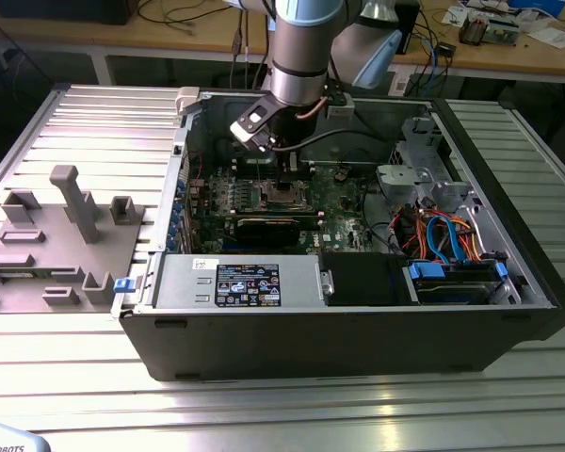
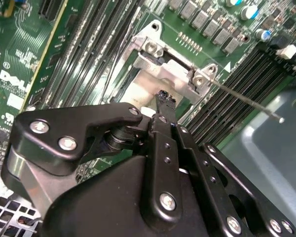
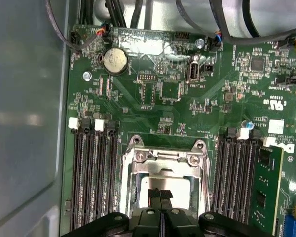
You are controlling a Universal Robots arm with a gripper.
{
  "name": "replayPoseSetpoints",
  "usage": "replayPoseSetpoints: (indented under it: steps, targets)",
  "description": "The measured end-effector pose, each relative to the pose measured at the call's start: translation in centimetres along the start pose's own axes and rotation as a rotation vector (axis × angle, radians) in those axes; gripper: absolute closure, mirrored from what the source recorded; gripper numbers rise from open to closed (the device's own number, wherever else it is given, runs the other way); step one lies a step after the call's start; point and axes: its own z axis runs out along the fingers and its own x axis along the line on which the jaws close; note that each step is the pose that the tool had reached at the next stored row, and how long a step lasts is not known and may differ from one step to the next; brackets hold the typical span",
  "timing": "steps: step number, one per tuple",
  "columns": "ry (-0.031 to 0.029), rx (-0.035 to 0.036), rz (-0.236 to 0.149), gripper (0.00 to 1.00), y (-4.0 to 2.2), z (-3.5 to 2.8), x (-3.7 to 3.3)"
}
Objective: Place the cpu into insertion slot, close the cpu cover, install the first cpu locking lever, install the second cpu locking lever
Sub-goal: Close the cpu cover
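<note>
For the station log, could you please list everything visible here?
table: one, silver, slatted.
computer case: one, black, open on the table.
fixture: one, grey, exterior view's left of the case.
motherboard: one, green, inside the case.
coin cell: one, silver, on the motherboard.
cpu cover: one, silver-grey, on the motherboard.
memory slots: two banks, black, flanking the cover.
cpu: one, silvery, in the cover's window.
locking lever: one, silver rod, jutting out beside the cover.
cables: several, blue and orange, case's exterior-view right.
arm: one, grey and light blue, reaching into the case.
claw: one, black, shut, tips over the cpu.
</note>
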Motion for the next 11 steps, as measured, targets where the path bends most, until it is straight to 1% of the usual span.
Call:
replayPoseSetpoints:
  steps: [1,3,4,6,9,11]
  targets:
    - [-0.0001,-0.0020,0.000,0.89,-0.31,0.01,0.02]
    - [-0.0004,-0.0070,0.000,0.89,-1.26,0.05,0.09]
    - [-0.0004,-0.0078,0.000,0.89,-1.46,0.06,0.11]
    - [-0.0003,-0.0081,0.000,0.89,-1.74,0.12,0.13]
    - [-0.0005,-0.0079,0.000,0.89,-2.12,0.64,0.17]
    - [-0.0006,-0.0078,0.000,0.89,-2.13,0.71,0.16]
